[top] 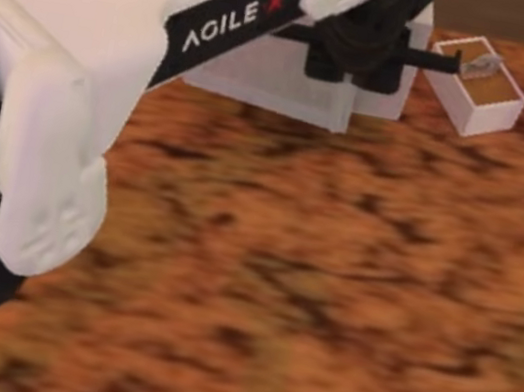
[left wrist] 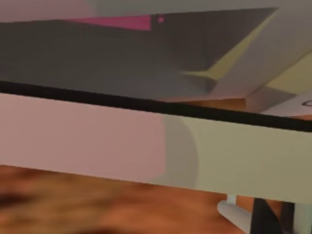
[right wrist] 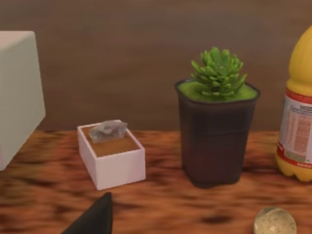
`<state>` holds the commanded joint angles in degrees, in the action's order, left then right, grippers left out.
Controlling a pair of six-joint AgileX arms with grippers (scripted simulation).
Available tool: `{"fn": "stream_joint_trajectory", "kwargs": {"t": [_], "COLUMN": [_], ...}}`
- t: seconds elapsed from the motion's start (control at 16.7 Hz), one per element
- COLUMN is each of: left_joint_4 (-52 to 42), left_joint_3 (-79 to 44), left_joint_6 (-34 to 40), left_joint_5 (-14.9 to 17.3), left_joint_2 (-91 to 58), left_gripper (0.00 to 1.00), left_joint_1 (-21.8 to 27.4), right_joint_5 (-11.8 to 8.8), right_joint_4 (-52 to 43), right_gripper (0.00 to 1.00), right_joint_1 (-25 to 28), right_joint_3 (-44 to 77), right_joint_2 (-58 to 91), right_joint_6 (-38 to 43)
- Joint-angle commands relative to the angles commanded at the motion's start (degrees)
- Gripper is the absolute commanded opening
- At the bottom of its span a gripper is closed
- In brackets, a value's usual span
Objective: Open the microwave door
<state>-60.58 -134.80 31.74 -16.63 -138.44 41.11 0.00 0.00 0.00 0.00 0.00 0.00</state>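
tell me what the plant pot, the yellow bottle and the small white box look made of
Plant pot: probably dark plastic, smooth with a faint sheen. Yellow bottle: glossy plastic by its look, with a printed paper-like label. Small white box: matte white walls, card or plastic, hard to tell; brown inside with a crumpled grey piece.

Mottled brown table [top: 325, 299]. At far edge: microwave [top: 292, 85], small white box [top: 479, 87] beside it, potted succulent [right wrist: 217, 131] toward far right corner, yellow bottle [right wrist: 298, 107], small round glass ball [right wrist: 274, 222].
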Motion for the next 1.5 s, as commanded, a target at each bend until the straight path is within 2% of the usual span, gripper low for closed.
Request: {"fn": "stream_joint_trajectory", "kwargs": {"t": [0.48,1.5], "left_joint_4": [6.6,6.6], "left_joint_3": [12.5,12.7], "left_joint_6": [-5.0,-5.1], "left_joint_5": [2.0,2.0], "left_joint_2": [7.1,7.2], "left_gripper": [0.00,0.00], "left_joint_1": [-0.7,-0.7], "right_joint_5": [0.0,0.0], "right_joint_4": [0.0,0.0], "right_gripper": [1.00,1.00], "right_joint_1": [0.0,0.0], "right_joint_3": [0.0,0.0], "right_joint_2": [0.0,0.0], "right_joint_6": [0.0,0.0]}}
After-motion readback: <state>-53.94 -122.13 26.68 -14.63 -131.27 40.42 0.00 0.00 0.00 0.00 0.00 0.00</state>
